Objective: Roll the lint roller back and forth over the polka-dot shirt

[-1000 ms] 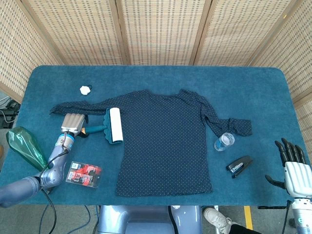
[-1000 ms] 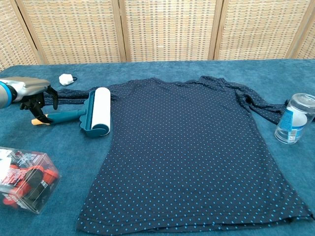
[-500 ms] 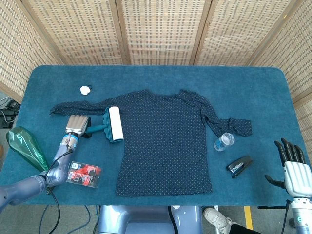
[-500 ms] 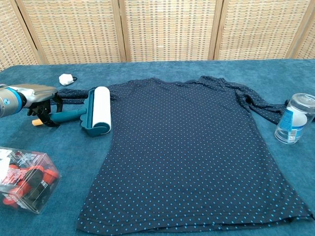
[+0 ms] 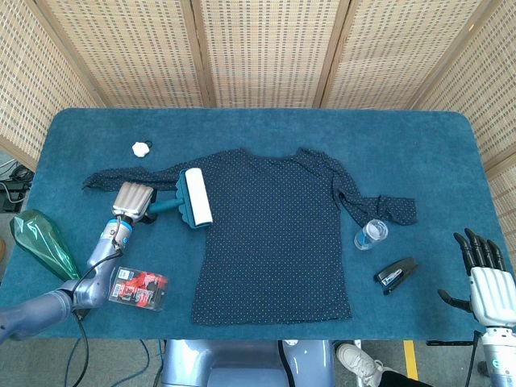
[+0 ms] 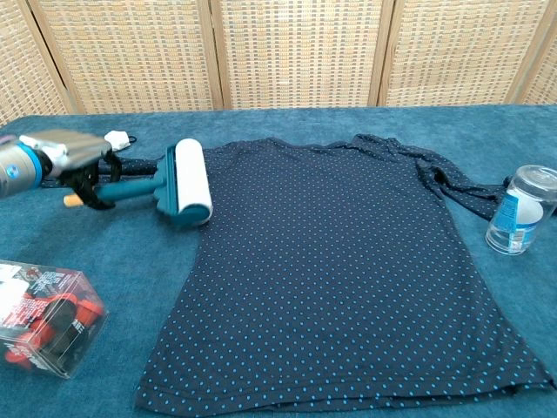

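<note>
A dark blue polka-dot shirt (image 5: 274,234) (image 6: 339,261) lies flat across the middle of the table. The lint roller (image 5: 193,197) (image 6: 187,181) has a teal frame and a white roll. Its roll sits at the shirt's left edge near the sleeve. My left hand (image 5: 131,200) (image 6: 74,157) grips the roller's teal handle, with an orange tip showing behind the fingers. My right hand (image 5: 484,278) hangs off the table's front right corner, fingers spread, holding nothing. The chest view does not show it.
A clear box of red items (image 5: 139,289) (image 6: 43,318) lies near the front left. A small white object (image 5: 142,148) (image 6: 116,139) sits behind the sleeve. A clear bottle (image 5: 370,235) (image 6: 520,209) and black stapler (image 5: 396,274) lie right of the shirt. A green bottle (image 5: 40,242) lies at the left edge.
My left hand has closed on the roller's handle and moved it right and away from me. The roll now tilts and sits over the shirt's left edge. The right hand is unmoved.
</note>
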{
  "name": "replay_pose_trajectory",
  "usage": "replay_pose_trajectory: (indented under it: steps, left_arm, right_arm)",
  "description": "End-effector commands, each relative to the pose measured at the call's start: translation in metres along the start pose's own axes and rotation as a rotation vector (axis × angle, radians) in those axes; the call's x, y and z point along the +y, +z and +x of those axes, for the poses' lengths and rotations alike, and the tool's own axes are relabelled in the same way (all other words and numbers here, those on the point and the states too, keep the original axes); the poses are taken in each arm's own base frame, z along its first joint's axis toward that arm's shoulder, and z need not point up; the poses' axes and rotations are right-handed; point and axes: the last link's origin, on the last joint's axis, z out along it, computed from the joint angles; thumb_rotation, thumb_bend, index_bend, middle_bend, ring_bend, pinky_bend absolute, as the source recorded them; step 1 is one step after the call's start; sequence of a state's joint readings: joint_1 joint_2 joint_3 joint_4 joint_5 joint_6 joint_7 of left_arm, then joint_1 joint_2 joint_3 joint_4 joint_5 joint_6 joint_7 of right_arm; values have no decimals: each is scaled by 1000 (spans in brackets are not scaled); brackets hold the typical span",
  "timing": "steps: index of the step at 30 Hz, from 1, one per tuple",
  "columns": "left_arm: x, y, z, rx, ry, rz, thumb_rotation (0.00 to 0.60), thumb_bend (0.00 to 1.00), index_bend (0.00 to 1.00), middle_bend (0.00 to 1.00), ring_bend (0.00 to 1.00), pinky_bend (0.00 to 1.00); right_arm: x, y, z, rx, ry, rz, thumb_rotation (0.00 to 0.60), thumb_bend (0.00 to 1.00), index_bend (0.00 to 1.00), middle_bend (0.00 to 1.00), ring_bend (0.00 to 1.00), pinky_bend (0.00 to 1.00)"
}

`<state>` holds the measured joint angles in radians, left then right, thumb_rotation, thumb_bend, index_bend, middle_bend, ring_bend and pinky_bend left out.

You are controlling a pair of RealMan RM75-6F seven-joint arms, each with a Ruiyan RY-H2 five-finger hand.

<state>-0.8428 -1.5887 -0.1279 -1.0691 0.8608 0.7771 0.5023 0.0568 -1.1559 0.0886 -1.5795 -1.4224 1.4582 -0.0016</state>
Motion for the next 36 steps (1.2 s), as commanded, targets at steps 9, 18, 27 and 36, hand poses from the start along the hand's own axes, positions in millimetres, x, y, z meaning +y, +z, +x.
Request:
replay_pose_trajectory:
  steps: [9,18,27,36]
  left_arm:
    - [4,-7,35,44,37,-79,600,415,862,910,745,630]
    - [15,-8,57,-16,141,-144,600,414,868,910,745,630]
    - [32,-5,81,-105,250,-136,600,414,870,910,745,630]
    - [57,0,87,-170,324,-100,600,416,870,910,745,630]
  right_arm:
    - [0,0,1,4,4,-1,600,67,0,0,0,0]
    - [2,1,1,2,6,-6,600,67,0,0,0,0]
    - [4,2,1,-4,9,-16,600,67,0,0,0,0]
    - [7,4,-1,-16,14,-22,600,67,0,0,0,0]
